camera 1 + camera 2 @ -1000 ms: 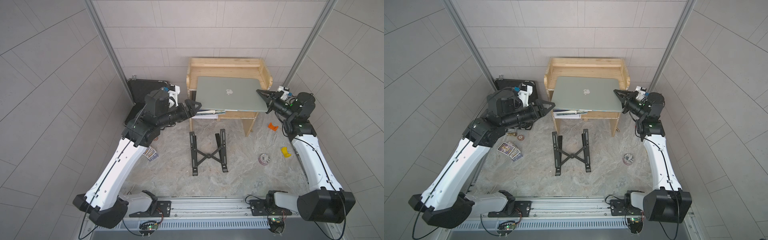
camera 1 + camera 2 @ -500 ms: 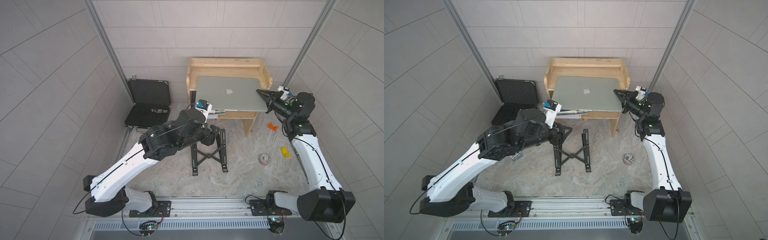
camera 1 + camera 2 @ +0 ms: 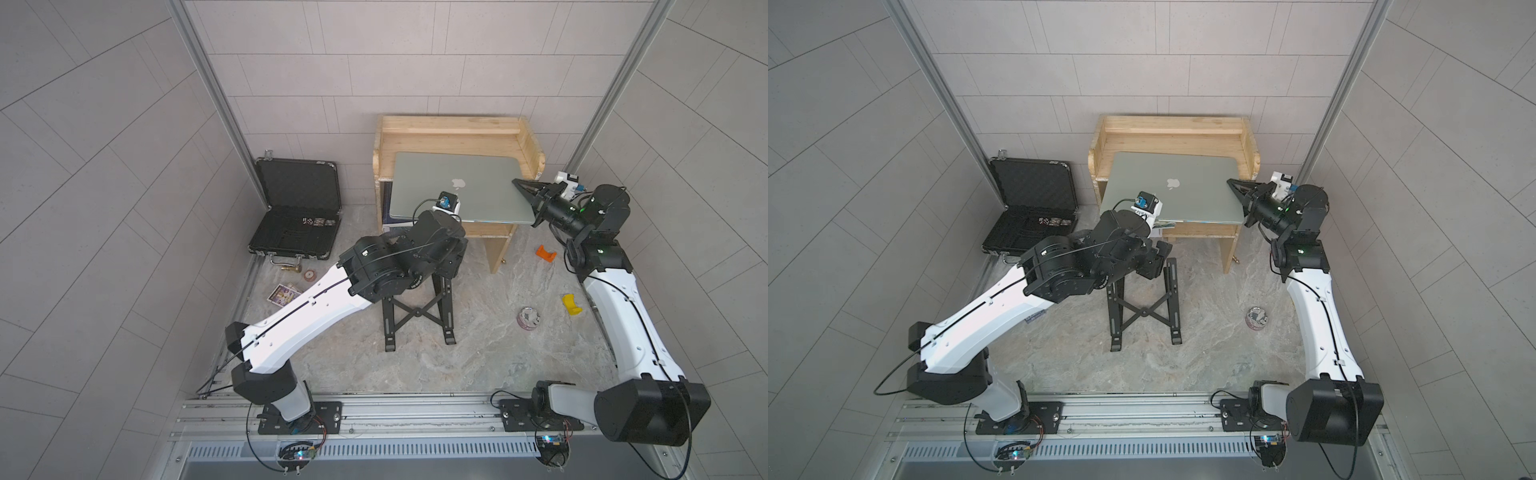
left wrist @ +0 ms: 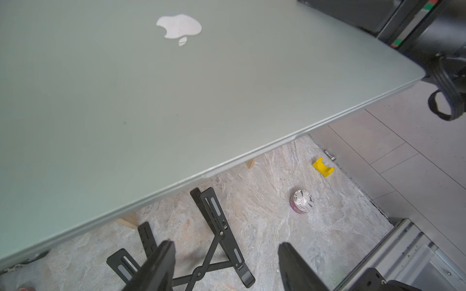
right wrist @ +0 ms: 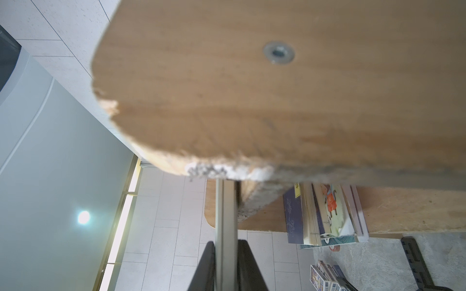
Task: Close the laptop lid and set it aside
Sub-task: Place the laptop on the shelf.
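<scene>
The silver laptop (image 3: 453, 195) (image 3: 1171, 195) lies with its lid (image 4: 176, 88) shut, apple logo up, on the wooden shelf unit (image 3: 449, 137). Its front edge overhangs the shelf. My right gripper (image 3: 524, 195) (image 3: 1237, 191) (image 5: 225, 245) is shut on the laptop's thin right edge (image 5: 226, 214). My left gripper (image 4: 225, 248) (image 3: 1160, 255) stands open with nothing between its fingers. It hangs in front of and below the laptop's front edge, over the black folding stand (image 4: 216, 226).
The folding stand (image 3: 417, 316) sits mid-floor. An open black briefcase (image 3: 297, 216) lies at the back left, with cards (image 3: 284, 293) near it. An orange piece (image 3: 545, 253), a yellow piece (image 3: 571, 304) and a small tin (image 3: 528, 319) lie at the right. Books (image 5: 325, 214) fill the shelf below.
My left arm swung away from the laptop's left edge to the front, low over the stand. The right gripper and the laptop have not moved.
</scene>
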Robot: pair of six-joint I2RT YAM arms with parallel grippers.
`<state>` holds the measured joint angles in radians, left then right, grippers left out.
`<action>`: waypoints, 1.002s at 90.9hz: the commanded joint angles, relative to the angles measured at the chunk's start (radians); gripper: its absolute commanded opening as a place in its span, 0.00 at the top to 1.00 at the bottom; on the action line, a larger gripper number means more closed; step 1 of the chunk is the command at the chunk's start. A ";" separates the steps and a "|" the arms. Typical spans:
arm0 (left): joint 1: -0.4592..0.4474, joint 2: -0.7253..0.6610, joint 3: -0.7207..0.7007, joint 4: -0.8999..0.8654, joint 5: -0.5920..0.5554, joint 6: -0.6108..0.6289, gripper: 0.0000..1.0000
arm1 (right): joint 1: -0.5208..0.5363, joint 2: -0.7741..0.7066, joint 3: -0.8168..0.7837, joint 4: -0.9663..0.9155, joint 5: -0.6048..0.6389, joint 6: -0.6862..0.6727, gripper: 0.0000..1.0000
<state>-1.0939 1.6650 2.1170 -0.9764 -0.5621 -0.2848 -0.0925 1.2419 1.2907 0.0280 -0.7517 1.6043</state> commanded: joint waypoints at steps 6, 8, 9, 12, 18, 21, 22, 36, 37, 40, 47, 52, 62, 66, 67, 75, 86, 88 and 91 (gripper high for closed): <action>-0.004 0.075 0.116 -0.019 -0.038 0.051 0.34 | 0.003 -0.018 0.036 -0.001 0.055 -0.030 1.00; -0.003 0.083 0.126 -0.019 -0.038 0.054 0.34 | 0.004 -0.017 0.037 -0.002 0.056 -0.031 1.00; -0.002 0.086 0.131 -0.018 -0.038 0.056 0.34 | 0.005 -0.017 0.038 -0.003 0.056 -0.032 1.00; -0.002 0.098 0.148 -0.016 -0.039 0.058 0.33 | 0.005 -0.016 0.037 -0.003 0.055 -0.033 1.00; -0.001 0.122 0.175 -0.012 -0.045 0.068 0.33 | 0.007 -0.015 0.037 -0.004 0.055 -0.033 1.00; 0.001 0.133 0.191 -0.011 -0.046 0.072 0.33 | 0.008 -0.016 0.036 -0.004 0.055 -0.034 1.00; 0.002 0.135 0.195 -0.011 -0.046 0.074 0.33 | 0.008 -0.015 0.036 -0.003 0.055 -0.034 1.00; 0.016 0.179 0.240 -0.024 -0.042 0.083 0.33 | 0.008 -0.016 0.036 -0.003 0.049 -0.035 1.00; 0.017 0.180 0.240 -0.024 -0.040 0.083 0.33 | 0.008 -0.016 0.036 -0.003 0.049 -0.034 1.00; 0.022 0.182 0.239 -0.020 -0.036 0.079 0.33 | 0.008 -0.016 0.035 -0.005 0.048 -0.034 1.00; 0.032 0.185 0.240 -0.011 -0.026 0.074 0.33 | 0.008 -0.015 0.033 -0.005 0.045 -0.034 1.00; 0.036 0.186 0.243 -0.005 -0.023 0.072 0.33 | 0.008 -0.015 0.032 -0.006 0.043 -0.035 1.00; 0.048 0.192 0.259 -0.002 -0.019 0.072 0.33 | 0.007 -0.015 0.032 -0.004 0.042 -0.034 1.00; 0.052 0.195 0.268 -0.003 -0.016 0.073 0.33 | 0.008 -0.015 0.032 -0.004 0.043 -0.035 1.00; 0.053 0.196 0.269 -0.003 -0.014 0.074 0.33 | 0.008 -0.015 0.032 -0.004 0.042 -0.035 1.00; 0.063 0.198 0.278 -0.001 -0.007 0.071 0.33 | 0.007 -0.016 0.032 -0.004 0.040 -0.035 1.00; 0.078 0.205 0.290 -0.002 0.015 0.064 0.33 | 0.008 -0.018 0.032 -0.007 0.037 -0.037 1.00; 0.082 0.207 0.293 -0.001 0.020 0.064 0.33 | 0.008 -0.017 0.032 -0.007 0.036 -0.036 0.99; 0.086 0.211 0.298 -0.002 0.027 0.063 0.33 | 0.008 -0.016 0.032 -0.005 0.035 -0.036 0.98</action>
<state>-1.0344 1.8591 2.3714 -1.0168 -0.5404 -0.2287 -0.0841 1.2419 1.2926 0.0219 -0.7181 1.5929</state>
